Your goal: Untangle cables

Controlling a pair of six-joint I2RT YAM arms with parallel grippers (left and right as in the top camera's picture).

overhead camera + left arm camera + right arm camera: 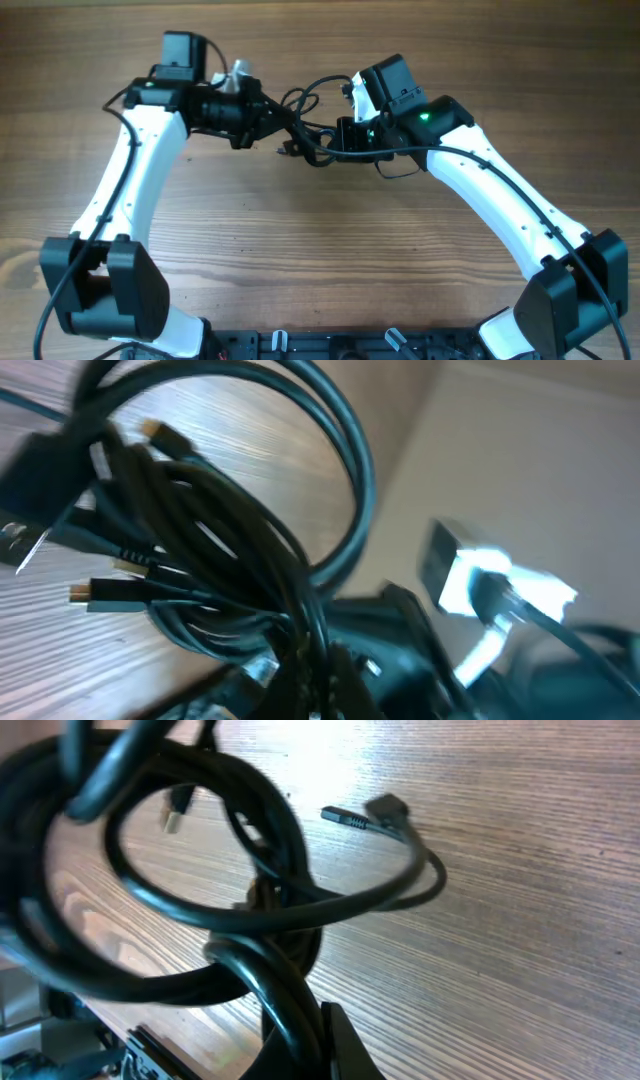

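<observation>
No readable text, labels, numbers, or signs anywhere

The overhead camera looks straight down on the wooden table [320, 250] from well above. It takes in the left arm [130, 180] and the right arm [500, 200] whole, with their bases at the lower edge. The left wrist camera sits very close to the bundle of cables [220, 560], tilted, with table grain at upper left and the right arm blurred beyond. The right wrist camera is just as close, facing across the table through the loops. All three views share the bundle.
</observation>
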